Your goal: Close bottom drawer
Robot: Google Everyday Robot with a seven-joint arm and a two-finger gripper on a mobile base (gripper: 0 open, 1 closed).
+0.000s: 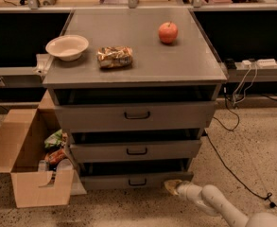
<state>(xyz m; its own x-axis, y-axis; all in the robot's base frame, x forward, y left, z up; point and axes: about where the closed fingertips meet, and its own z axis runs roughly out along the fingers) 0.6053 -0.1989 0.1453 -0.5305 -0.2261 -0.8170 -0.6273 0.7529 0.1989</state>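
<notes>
The bottom drawer (pixel 135 179) is the lowest and slimmest grey front of the cabinet, with a small black bar handle (pixel 137 182). It stands slightly out, with a dark gap above it. My gripper (pixel 172 187) is low near the floor at the drawer front's right end, touching or almost touching it. The white arm (pixel 213 203) runs from it to the lower right.
The middle drawer (pixel 136 150) and top drawer (pixel 136 116) stand above. On the cabinet top are a white bowl (pixel 67 47), a snack bag (pixel 115 56) and a red apple (pixel 168 32). An open cardboard box (pixel 27 162) with packets stands at the left. Cables (pixel 232 126) lie on the floor at the right.
</notes>
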